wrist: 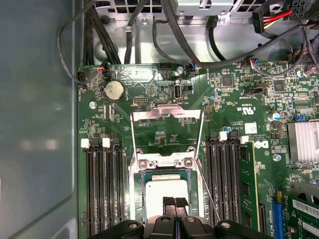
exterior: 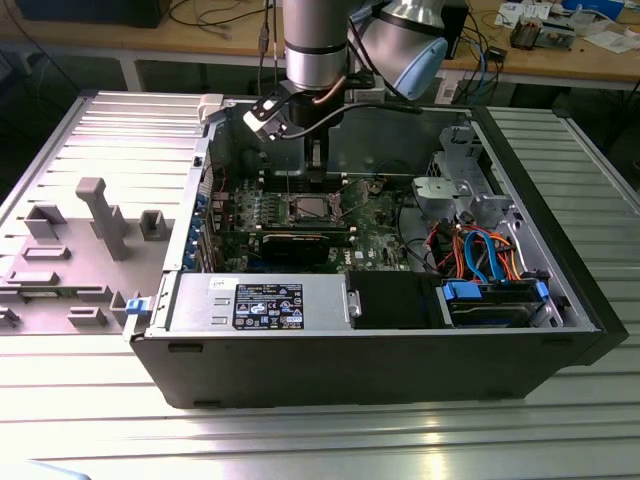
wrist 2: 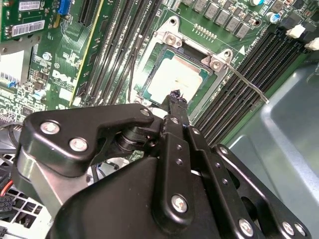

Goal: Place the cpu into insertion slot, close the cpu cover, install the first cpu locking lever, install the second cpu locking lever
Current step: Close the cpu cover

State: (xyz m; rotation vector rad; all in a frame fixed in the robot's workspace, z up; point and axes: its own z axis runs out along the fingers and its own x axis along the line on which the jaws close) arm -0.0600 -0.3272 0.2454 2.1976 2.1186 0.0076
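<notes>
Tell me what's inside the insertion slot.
The cpu lies in the insertion slot, silver top showing, cpu cover open. The gripper hides part of it; anything beneath the cpu is covered.

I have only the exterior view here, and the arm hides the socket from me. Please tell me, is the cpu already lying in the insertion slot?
Observer: Yes. In both wrist views the cpu lies in the insertion slot, with its silver top up.
Operator: Thank you. And the cpu cover, is it closed over it?
Observer: No. In the first wrist view the cpu cover stands open, turned away from the slot, and the green board shows through its cut-out.
Operator: Where is the gripper, then?
Observer: The gripper is right above the cpu, its fingertips together with nothing between them. I cannot tell whether it touches the chip.
</notes>
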